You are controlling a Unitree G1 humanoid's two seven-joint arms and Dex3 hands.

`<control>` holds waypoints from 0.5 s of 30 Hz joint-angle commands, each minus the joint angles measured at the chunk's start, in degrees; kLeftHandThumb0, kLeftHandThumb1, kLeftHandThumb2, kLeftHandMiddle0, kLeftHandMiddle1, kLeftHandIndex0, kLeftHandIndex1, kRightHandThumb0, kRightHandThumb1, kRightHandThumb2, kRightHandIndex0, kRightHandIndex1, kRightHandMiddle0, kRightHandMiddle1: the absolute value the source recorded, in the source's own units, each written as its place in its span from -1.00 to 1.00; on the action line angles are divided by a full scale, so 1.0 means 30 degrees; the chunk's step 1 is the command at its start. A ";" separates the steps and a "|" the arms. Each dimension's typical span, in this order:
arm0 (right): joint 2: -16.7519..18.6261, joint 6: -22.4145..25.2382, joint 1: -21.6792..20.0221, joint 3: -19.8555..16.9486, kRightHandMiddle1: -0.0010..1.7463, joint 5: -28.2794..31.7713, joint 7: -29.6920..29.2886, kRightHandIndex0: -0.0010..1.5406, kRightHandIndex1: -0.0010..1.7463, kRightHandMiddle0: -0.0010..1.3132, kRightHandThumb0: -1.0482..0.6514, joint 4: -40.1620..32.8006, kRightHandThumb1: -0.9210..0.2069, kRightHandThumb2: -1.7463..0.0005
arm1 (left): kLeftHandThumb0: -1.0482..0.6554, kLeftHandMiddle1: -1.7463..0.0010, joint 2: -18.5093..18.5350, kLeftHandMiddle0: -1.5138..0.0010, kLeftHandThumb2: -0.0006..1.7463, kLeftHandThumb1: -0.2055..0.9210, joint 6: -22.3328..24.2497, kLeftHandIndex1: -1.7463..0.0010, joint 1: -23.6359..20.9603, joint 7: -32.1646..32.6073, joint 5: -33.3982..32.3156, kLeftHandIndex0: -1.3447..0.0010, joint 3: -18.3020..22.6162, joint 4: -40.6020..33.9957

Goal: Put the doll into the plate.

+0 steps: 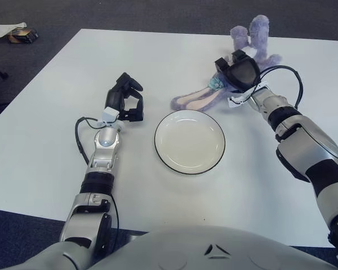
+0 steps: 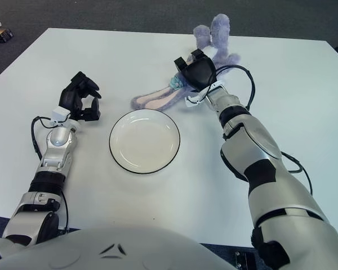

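1. The doll [image 1: 217, 93], a purple plush rabbit, lies on the table [image 1: 56, 163] just beyond the plate's far right edge. Its long pale-lined ears point left toward the plate's back rim and its legs stick out toward the table's far side. It is not in the plate.

2. The right hand [image 1: 240, 72] is clamped over the doll's middle, dark fingers curled down around the body. That looks like a grasp from above, sensible for a soft toy that would flop if pinched at an ear. Whether the doll is clear of the table, I cannot tell.

3. The plate [image 1: 189, 141] is white with a dark rim and sits empty at the centre, close to the doll, so the carry should be short: lift, swing toward the robot, lower.

4. The left hand [image 1: 125, 101] shows to the plate's left, fingers curled loosely and holding nothing, out of the way.

5. One risk: the trailing ears may drape over the rim.
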 commanded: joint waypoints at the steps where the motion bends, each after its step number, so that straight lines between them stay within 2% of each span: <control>1: -0.0554 -0.0572 0.0599 -0.0842 1.00 0.1027 0.0909 0.20 0.69 -0.06 0.23 0.0040 0.59 -0.79 | 0.22 -1.00 -0.0608 0.33 0.54 -0.10 -0.0292 -1.00 0.1649 0.0081 -0.0088 0.26 -0.0122 0.1088; 7: -0.0594 -0.1936 0.0758 -0.2886 1.00 0.3338 0.2356 0.10 0.82 -0.15 0.23 -0.0403 0.49 -0.77 | 0.22 -1.00 -0.0606 0.32 0.54 -0.10 -0.0483 -1.00 0.1571 0.0090 -0.0103 0.26 -0.0090 0.1297; 15: -0.0313 -0.2071 0.0428 -0.4567 1.00 0.4975 0.3144 0.11 0.84 -0.13 0.23 -0.1015 0.52 -0.79 | 0.22 -1.00 -0.0523 0.32 0.55 -0.11 -0.0700 -1.00 0.1486 0.0128 0.0039 0.25 -0.0116 0.1533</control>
